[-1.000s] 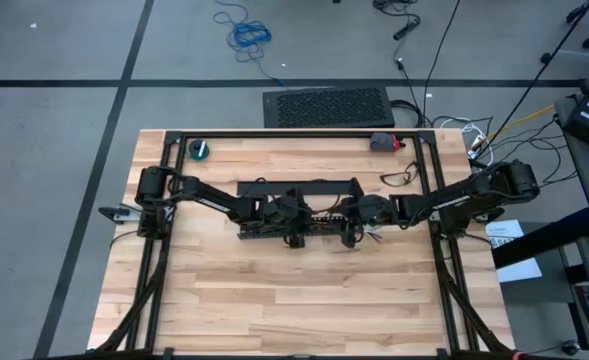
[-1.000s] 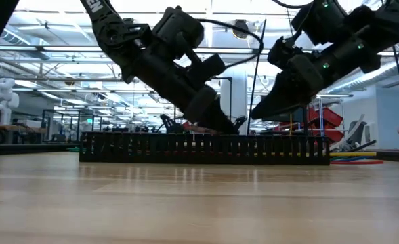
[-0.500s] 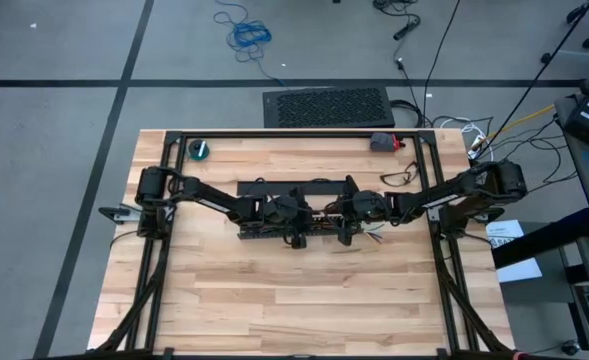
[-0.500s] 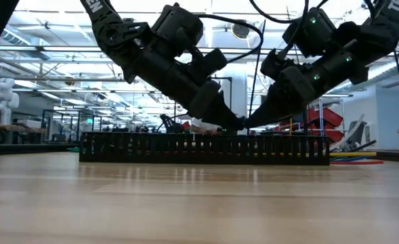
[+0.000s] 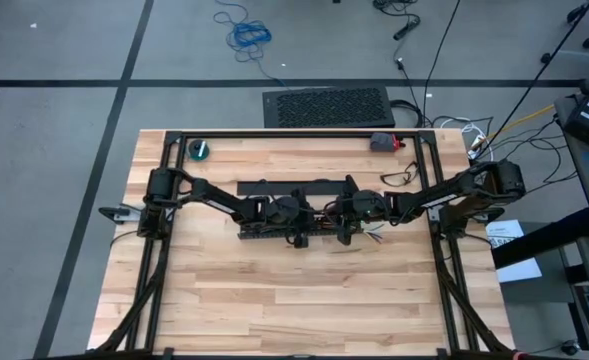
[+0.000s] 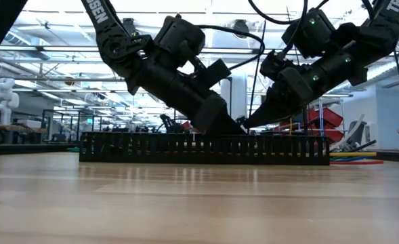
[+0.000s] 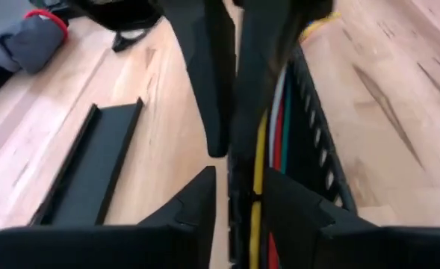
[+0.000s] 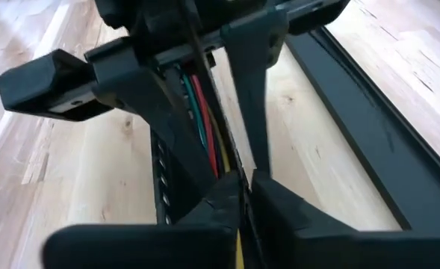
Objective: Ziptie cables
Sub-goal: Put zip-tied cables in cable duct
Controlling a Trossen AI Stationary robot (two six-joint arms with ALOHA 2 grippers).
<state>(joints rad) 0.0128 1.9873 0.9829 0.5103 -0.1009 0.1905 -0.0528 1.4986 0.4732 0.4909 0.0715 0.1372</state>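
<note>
The black slotted duct (image 5: 274, 230) lies mid-table, and the coloured cables (image 7: 273, 127) run along inside it. Both grippers meet over the duct's right half. My left gripper (image 7: 238, 205) slants down from the table's left and is still partly open around the cables. My right gripper (image 8: 243, 196) slants down from the right, tip to tip with the left one (image 6: 243, 127), and is shut on a thin dark ziptie (image 8: 196, 52). In the low view the duct wall (image 6: 206, 148) hides the wires. My left gripper has the cable bundle between its two fingers, with the yellow wire (image 7: 257, 187) showing in the gap. It slants down from the table's left, fingers straddling the bundle. The cables stay down in the duct. My right gripper pinches the thin ziptie strip (image 8: 227, 161) at its fingertips, slanting down from the table's right. The strip runs up past the left gripper's fingers (image 8: 253, 97). Where it goes around the wires is hidden by the fingers.
The duct's flat black lid (image 5: 299, 187) lies just beyond the duct toward the far edge. A grey and red object (image 5: 382, 142) and a loose dark loop (image 5: 399, 178) sit far right, a small teal roll (image 5: 201, 150) far left. The near half of the table is bare wood.
My right gripper has moved toward the table's left and down until its tips meet the left gripper over the duct, then has held there. My left arm has dropped its wrist a little while its fingertips have stayed at the duct. The duct has not moved.
</note>
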